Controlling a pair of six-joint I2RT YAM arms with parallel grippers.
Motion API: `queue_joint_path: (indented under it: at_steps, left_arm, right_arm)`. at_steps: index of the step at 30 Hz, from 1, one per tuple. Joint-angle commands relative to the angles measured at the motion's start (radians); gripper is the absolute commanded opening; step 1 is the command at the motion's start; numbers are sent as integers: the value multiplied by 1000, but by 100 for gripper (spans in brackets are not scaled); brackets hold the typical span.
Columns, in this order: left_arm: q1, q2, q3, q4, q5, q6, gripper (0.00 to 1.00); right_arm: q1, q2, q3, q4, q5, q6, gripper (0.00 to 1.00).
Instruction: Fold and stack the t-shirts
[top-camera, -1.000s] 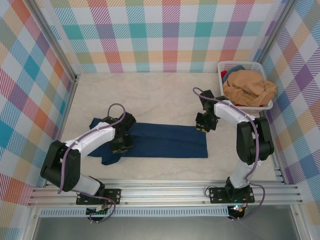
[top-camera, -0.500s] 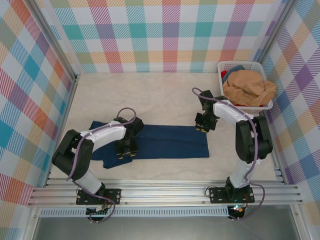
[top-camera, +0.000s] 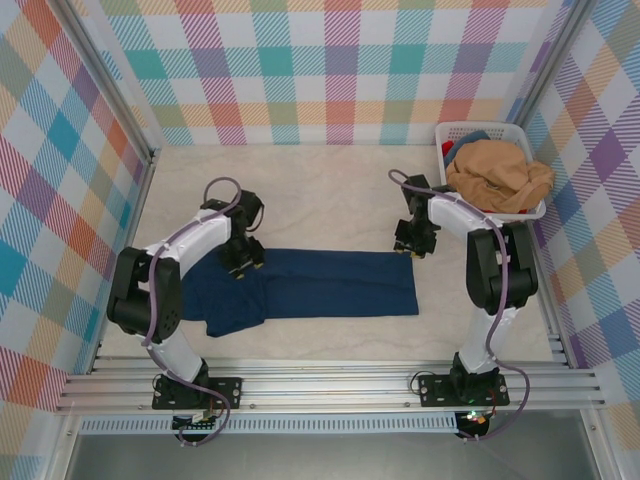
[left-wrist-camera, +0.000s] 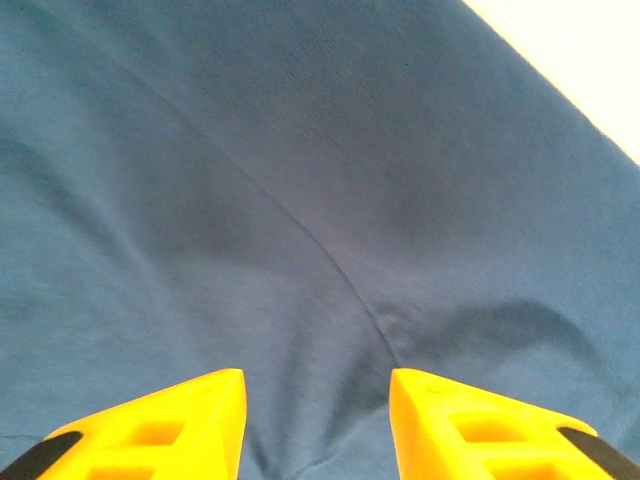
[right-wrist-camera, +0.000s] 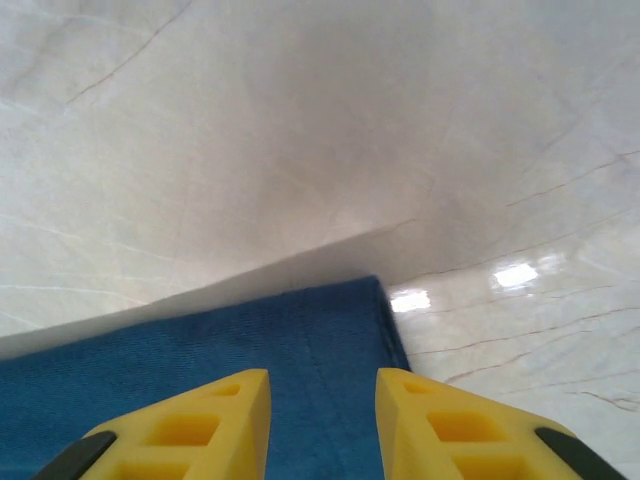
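The navy blue t-shirt (top-camera: 330, 285) lies flat on the table as a long folded strip, with a looser flap hanging toward the front at its left end. My left gripper (top-camera: 243, 258) hovers over the strip's far edge near that left end. In the left wrist view its yellow fingers (left-wrist-camera: 180, 420) stand apart above creased navy cloth (left-wrist-camera: 300, 200), holding nothing. My right gripper (top-camera: 412, 246) is at the strip's far right corner, open, its fingers (right-wrist-camera: 440, 415) straddling the corner of the cloth (right-wrist-camera: 250, 340). The tan-orange t-shirt (top-camera: 497, 175) is bunched up in the basket.
The white slotted basket (top-camera: 455, 130) stands at the back right against the checked wall, with a bit of blue cloth (top-camera: 470, 140) under the tan shirt. Pale marble tabletop (top-camera: 320, 190) stretches behind the navy shirt. Metal rails (top-camera: 330, 385) run along the near edge.
My left gripper has let go and moved from the shirt's near side up to its far edge. The right gripper has opened a little wider at the corner.
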Motion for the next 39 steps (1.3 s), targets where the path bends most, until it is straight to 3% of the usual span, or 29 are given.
queue_joint_path:
  at_steps: [1,5,10,23,30,36,39]
  left_arm:
    - [-85,-18,-26,6,68,-39,41]
    - [-169,-55,-88,37,97,-48,40]
    - [-206,-53,-146,93,127,-26,39]
    - [-216,-6,-166,100,93,-2,38]
    - [-216,6,-175,111,79,-3,38]
    - [-216,29,-173,112,73,4,37]
    - [-216,44,-177,107,58,6,36]
  right_arm:
    - [-2,-87,-37,-61,-27,-19,33]
    - [-4,-193,-178,-44,-97,33,35]
    - [-9,-230,-308,55,-176,101,33]
    - [-16,-155,-310,59,-147,101,27]
    - [-15,-187,-317,36,-111,92,34]
    - [-16,-174,-339,59,-127,103,34]
    - [-16,-159,-335,88,-115,98,23]
